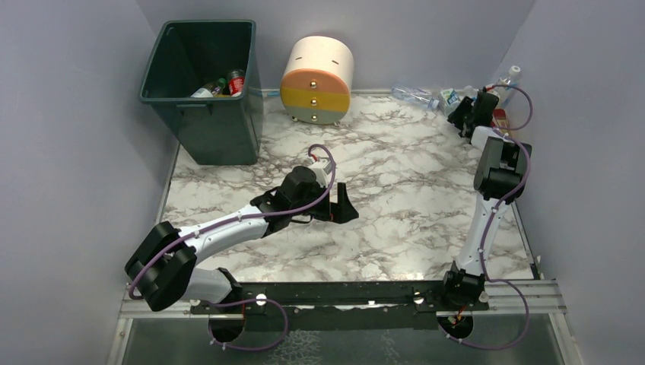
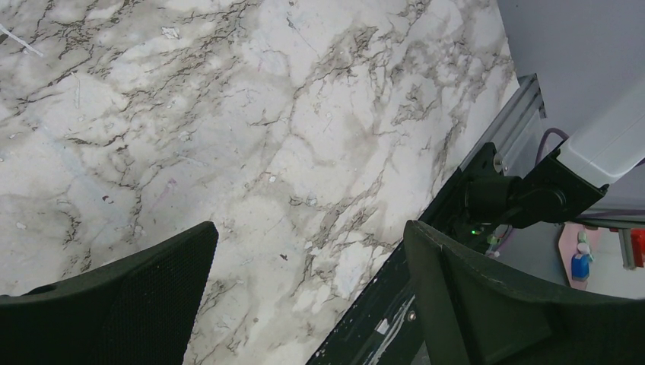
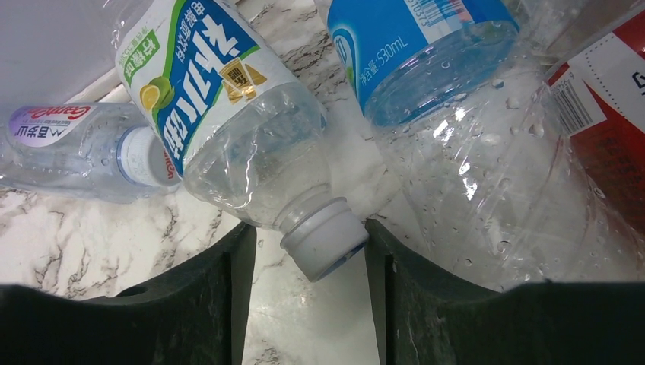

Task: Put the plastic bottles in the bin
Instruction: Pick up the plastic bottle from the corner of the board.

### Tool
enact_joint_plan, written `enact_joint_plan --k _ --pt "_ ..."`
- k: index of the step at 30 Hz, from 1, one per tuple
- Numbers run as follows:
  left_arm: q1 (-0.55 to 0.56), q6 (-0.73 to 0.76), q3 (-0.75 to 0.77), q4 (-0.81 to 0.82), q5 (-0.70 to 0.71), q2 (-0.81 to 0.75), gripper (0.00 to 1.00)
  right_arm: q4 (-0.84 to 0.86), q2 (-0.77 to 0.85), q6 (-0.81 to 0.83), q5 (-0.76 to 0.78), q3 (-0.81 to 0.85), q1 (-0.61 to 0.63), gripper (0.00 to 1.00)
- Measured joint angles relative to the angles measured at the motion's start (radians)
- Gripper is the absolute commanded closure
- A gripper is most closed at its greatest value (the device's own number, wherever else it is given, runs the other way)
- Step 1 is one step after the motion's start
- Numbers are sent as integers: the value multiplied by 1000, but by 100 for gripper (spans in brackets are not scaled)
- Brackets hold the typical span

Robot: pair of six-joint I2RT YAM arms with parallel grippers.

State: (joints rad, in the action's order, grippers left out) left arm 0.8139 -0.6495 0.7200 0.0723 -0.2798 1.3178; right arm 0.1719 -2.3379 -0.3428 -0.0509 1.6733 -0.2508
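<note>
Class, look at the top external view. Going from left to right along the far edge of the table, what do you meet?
dark green bin → round drawer unit → clear bottle lying by the back wall → right gripper → white-capped bottle in the far right corner

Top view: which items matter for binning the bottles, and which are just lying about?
Job: dark green bin; bottles already inside it; bottle pile in the far right corner; white-capped bottle at the right pincer.
Lying about: round cream, yellow and grey drawer unit.
</note>
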Motion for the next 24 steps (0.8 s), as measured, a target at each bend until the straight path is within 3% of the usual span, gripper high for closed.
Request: enact_joint_plan --k 5,24 --pt "0 0 0 0 0 0 1 26 3 -3 -18 -28 0 69" --pt "0 -12 -50 15 0 -76 1 119 159 -23 -25 -275 35 71"
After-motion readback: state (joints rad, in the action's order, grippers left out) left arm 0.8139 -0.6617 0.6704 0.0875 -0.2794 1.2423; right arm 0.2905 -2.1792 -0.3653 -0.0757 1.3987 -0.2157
